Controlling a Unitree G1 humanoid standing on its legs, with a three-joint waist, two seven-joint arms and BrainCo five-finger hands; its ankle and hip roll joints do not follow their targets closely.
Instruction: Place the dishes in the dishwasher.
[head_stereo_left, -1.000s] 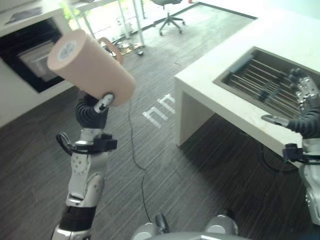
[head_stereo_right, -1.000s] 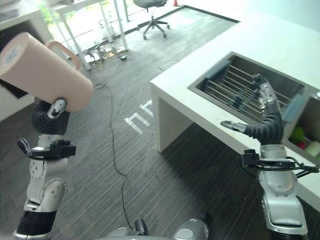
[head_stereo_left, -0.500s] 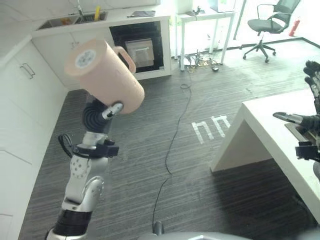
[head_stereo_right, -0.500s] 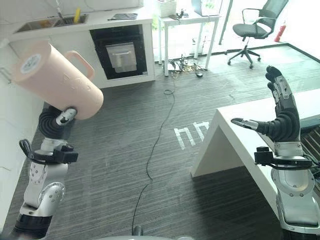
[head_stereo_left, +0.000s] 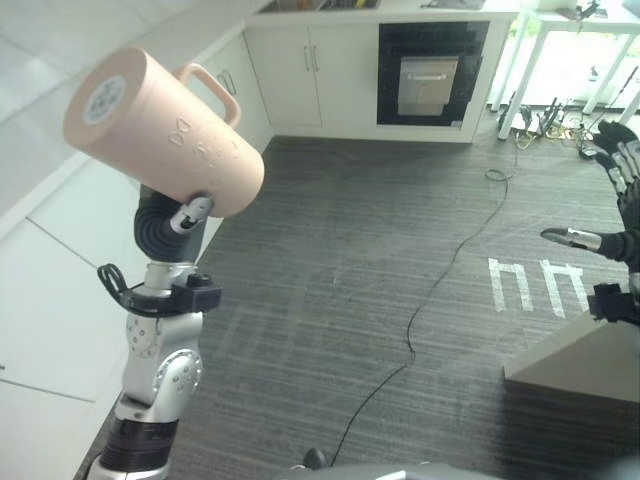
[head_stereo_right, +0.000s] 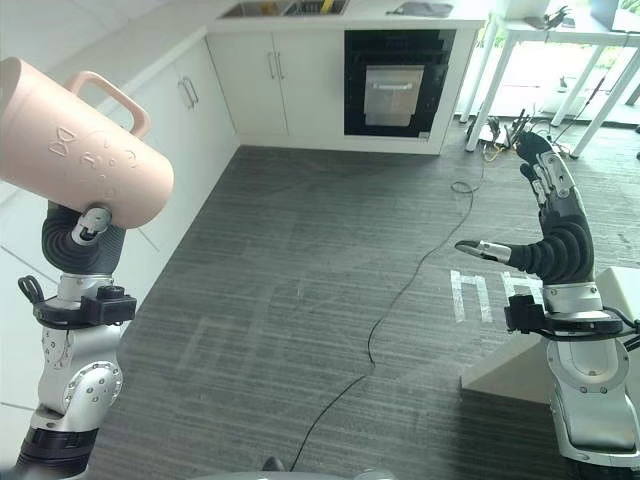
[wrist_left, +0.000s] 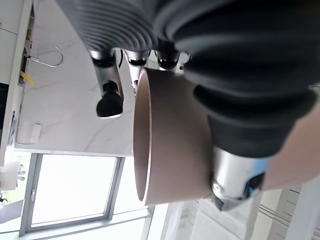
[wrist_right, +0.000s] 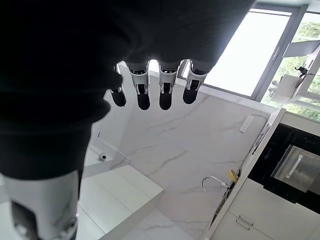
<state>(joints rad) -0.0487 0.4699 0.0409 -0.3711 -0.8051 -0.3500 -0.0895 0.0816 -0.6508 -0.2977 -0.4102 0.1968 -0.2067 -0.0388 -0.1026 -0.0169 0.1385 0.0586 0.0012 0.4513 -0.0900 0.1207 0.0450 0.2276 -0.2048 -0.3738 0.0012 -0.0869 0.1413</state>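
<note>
A large pink mug (head_stereo_left: 165, 130) with a handle lies tilted on its side, raised high at the left. My left hand (head_stereo_left: 190, 212) is shut on it from below, thumb against its wall. The left wrist view looks along the mug (wrist_left: 170, 140), with its open mouth facing away from the wrist and the fingertips (wrist_left: 110, 102) past its rim. My right hand (head_stereo_right: 555, 235) is held up at the right, open, fingers straight and thumb spread, holding nothing. Its fingers (wrist_right: 145, 92) also show straight in the right wrist view. A dark built-in appliance (head_stereo_left: 432, 85) sits in the far cabinets.
White cabinets (head_stereo_left: 60, 260) run along the left side and meet a far row (head_stereo_right: 270, 85) under a counter with a sink. A white table corner (head_stereo_left: 590, 360) juts in at the lower right. White marks (head_stereo_left: 540, 285) are on the dark striped floor.
The camera has swung left: the white island and its sink rack have slid out to the right and the cabinets have come in. Both hands keep their pose, the mug still held.
</note>
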